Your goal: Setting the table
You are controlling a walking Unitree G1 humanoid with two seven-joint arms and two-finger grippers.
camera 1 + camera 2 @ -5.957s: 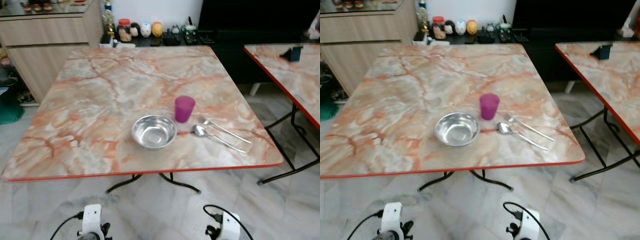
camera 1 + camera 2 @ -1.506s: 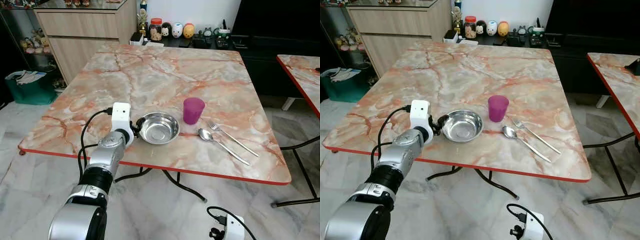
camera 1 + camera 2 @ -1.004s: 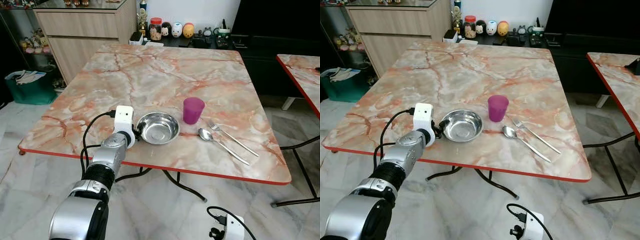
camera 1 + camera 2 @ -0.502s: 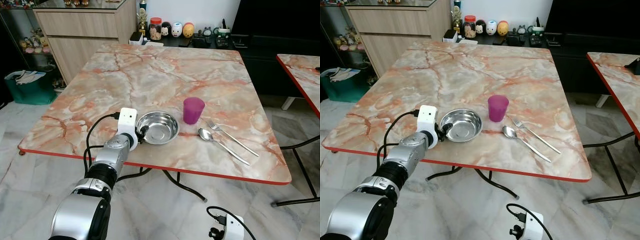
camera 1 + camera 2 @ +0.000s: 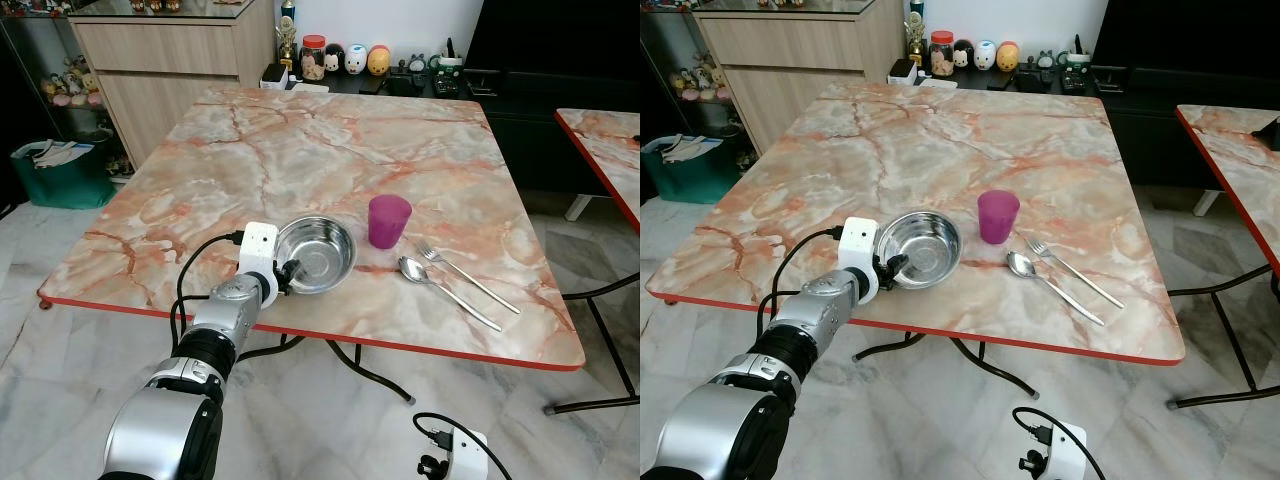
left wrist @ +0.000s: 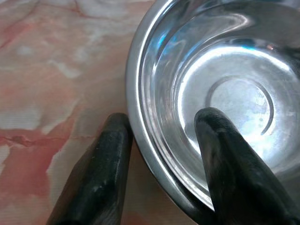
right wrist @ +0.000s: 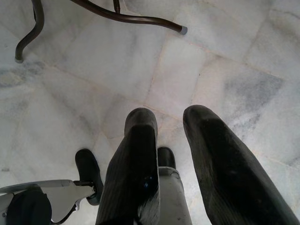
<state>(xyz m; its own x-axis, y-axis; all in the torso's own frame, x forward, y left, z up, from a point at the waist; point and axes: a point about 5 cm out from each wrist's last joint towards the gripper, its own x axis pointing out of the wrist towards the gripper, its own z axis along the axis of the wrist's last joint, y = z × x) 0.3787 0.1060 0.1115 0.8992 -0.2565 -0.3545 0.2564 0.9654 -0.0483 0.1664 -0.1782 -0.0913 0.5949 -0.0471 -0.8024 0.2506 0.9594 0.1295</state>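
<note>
My right gripper [image 7: 171, 140] hangs idle over the tiled floor [image 7: 225, 56], fingers slightly parted, empty. My left gripper [image 6: 161, 140] straddles the steel bowl [image 5: 316, 254] at its 8 o'clock rim, one finger inside, one outside, near the marble table's [image 5: 300, 150] front edge. At the bowl's 3 o'clock lie a spoon [image 5: 448, 292] and fork [image 5: 470, 279]; a purple cup [image 5: 388, 220] stands at 2 o'clock.

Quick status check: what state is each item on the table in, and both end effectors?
Steel bowl: upright, empty, rim between the left fingers.
Purple cup: upright.
Spoon: flat on table.
Fork: flat beside spoon.
Left end effector: straddling bowl rim.
Right end effector: open, empty, over the floor.
</note>
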